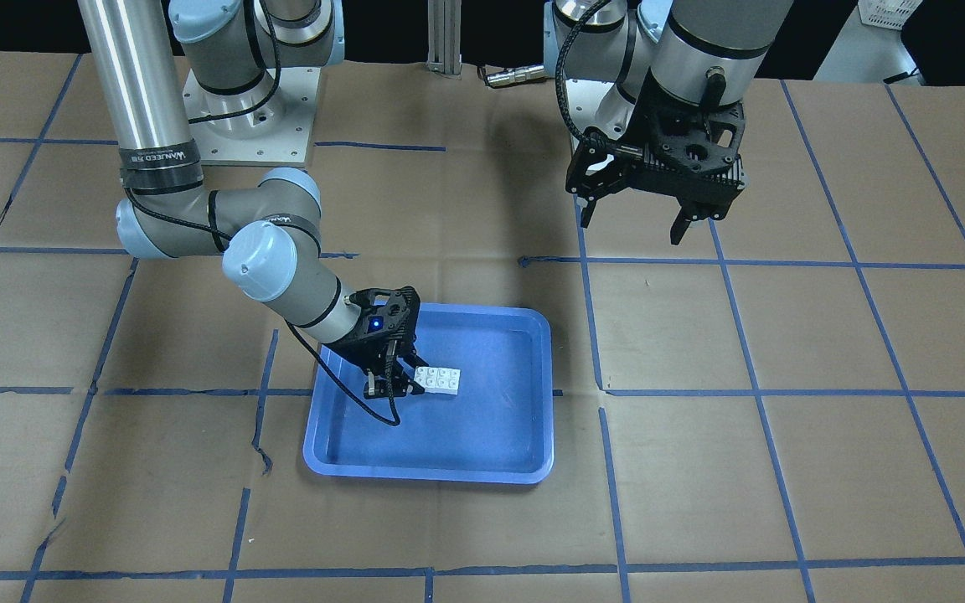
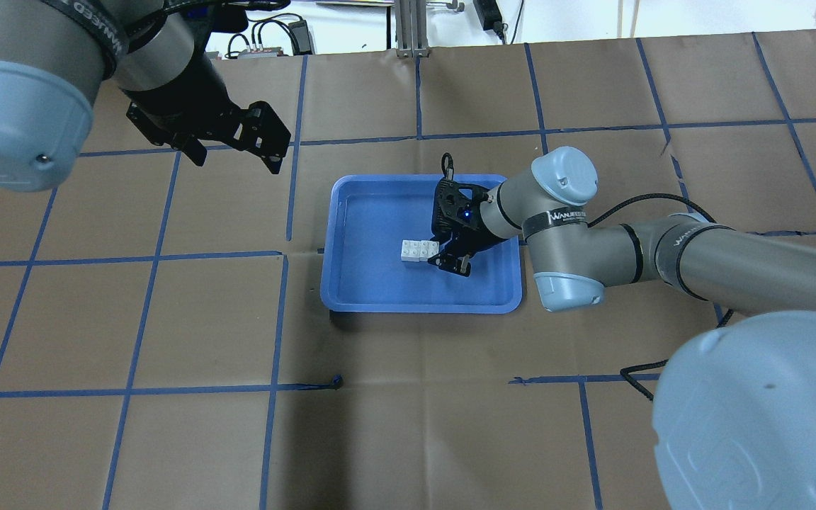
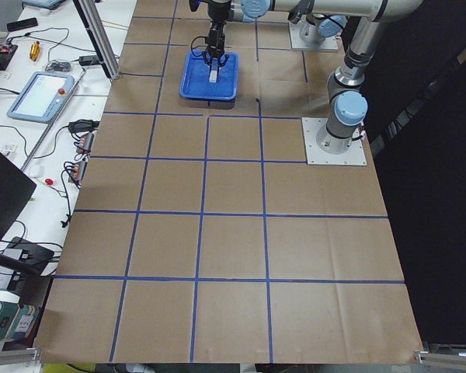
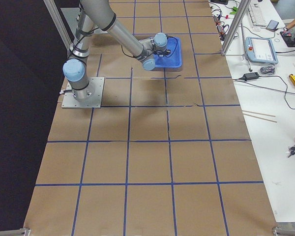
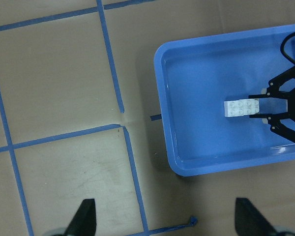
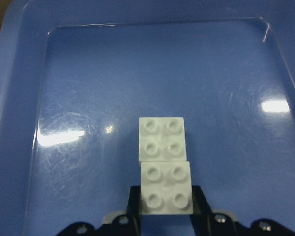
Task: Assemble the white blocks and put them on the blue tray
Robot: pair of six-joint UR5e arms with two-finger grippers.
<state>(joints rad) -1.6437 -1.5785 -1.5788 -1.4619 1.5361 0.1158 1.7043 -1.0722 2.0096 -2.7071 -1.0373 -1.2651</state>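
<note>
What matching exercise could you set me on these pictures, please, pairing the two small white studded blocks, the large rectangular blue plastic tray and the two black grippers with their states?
Things:
1. the two small square studded white blocks
2. the large rectangular blue plastic tray
3. the left gripper
4. the right gripper

States:
A. open, above the bare brown table
B. lying flat on the table
C. opening at one block's sides
D. end to end on the tray's floor

Pairs: 1-D; 2-B; 3-A; 4-C
</note>
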